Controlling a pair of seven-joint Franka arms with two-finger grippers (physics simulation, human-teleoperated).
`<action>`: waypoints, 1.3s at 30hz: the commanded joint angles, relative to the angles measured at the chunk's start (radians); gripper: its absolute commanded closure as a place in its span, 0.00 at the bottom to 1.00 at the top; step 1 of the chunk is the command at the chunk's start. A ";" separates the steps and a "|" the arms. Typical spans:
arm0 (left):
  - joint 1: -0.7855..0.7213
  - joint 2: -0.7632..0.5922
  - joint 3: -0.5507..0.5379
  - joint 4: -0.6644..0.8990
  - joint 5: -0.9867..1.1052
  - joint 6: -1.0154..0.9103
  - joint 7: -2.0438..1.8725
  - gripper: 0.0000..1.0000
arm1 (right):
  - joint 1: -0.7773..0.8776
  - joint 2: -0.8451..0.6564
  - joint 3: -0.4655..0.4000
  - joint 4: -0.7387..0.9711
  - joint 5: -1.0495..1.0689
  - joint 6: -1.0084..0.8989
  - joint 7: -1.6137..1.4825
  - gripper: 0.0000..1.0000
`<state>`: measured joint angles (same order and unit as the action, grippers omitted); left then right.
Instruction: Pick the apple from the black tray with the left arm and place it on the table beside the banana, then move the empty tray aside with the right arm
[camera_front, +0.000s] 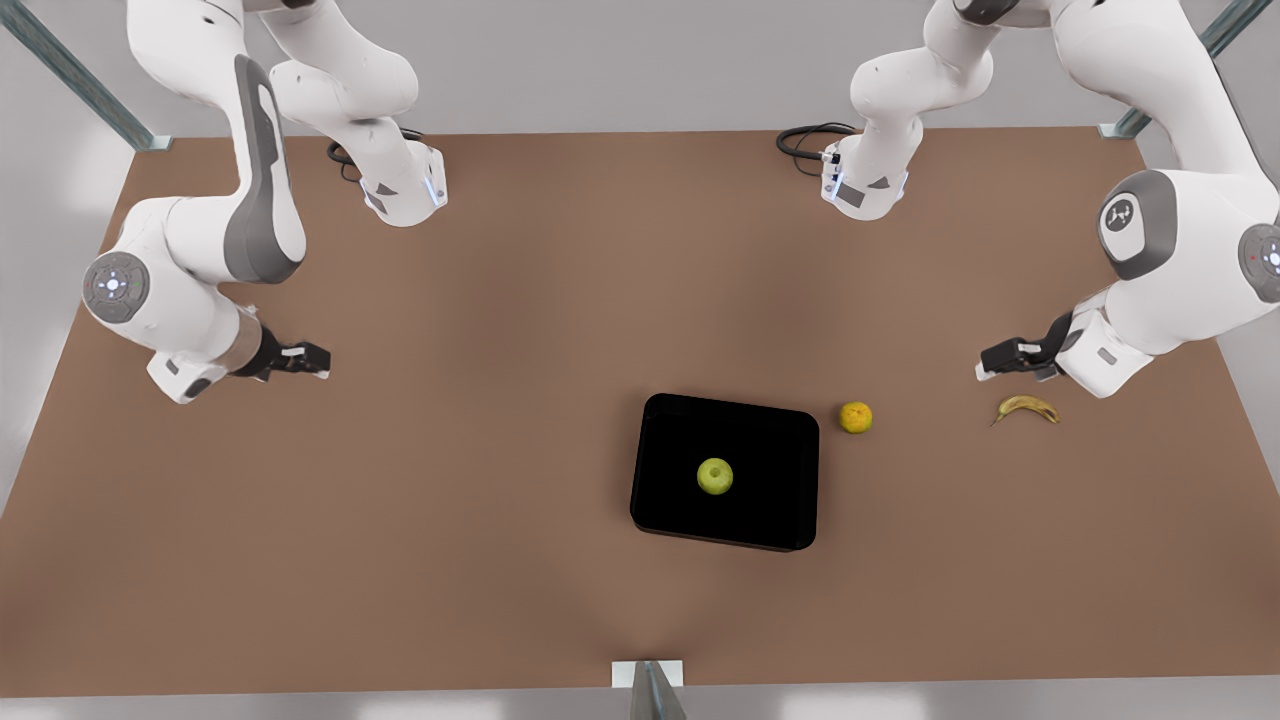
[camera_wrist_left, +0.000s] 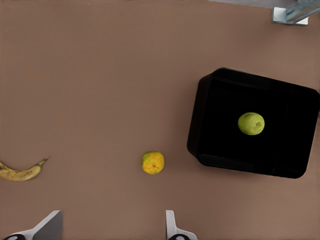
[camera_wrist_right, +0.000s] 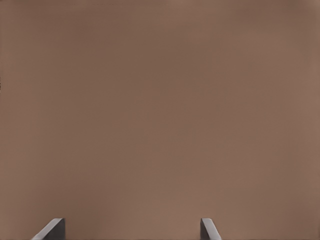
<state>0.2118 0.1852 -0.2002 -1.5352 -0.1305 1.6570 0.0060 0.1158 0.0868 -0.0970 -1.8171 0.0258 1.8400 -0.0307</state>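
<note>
apple: I see the apple (camera_front: 714, 476) sitting near the middle of the black tray (camera_front: 660, 500), stem dimple up, clear of every rim, not yet touched.
black tray: it lies flat on the table (camera_front: 450, 450), towards the front view's right of centre.
orange fruit: a round orange-yellow fruit (camera_front: 855, 417) rests on the table just beside the tray's far corner, between tray and banana.
banana: the banana (camera_front: 1027, 407) lies well apart from the tray, at the front view's right, close under my left gripper.
left gripper: my left gripper (camera_front: 990, 362) hangs above the table near the banana, fingers (camera_wrist_left: 172, 227) spread apart and empty.
right gripper: my right gripper (camera_front: 312, 362) waits at the front view's left, well away from the tray, fingers (camera_wrist_right: 207, 230) spread and holding nothing.
step in hand: I judge this the reach to the apple.
how to do it well: I should travel over the orange fruit, not through it, centre above the apple, descend straight, and close around its widest part without scraping the tray floor.
risk: a round fruit on glossy black may roll if one finger lands first.
</note>
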 joint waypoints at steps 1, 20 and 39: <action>-0.003 -0.001 -0.001 0.000 -0.001 0.035 0.012 0.00 | -0.021 0.007 -0.001 0.027 -0.035 0.183 0.026 0.00; -0.647 0.649 0.005 0.394 0.238 0.424 -0.916 0.00 | -0.002 0.142 -0.001 0.260 -0.110 0.027 0.020 0.00; -0.643 0.741 0.012 0.307 0.373 0.537 -0.900 0.00 | -0.001 0.157 -0.001 0.262 -0.110 0.027 0.025 0.00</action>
<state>-0.4308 0.9214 -0.1878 -1.2296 0.2230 2.1353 -0.7456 0.1153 0.2424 -0.0979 -1.5571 -0.0852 1.8683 -0.0094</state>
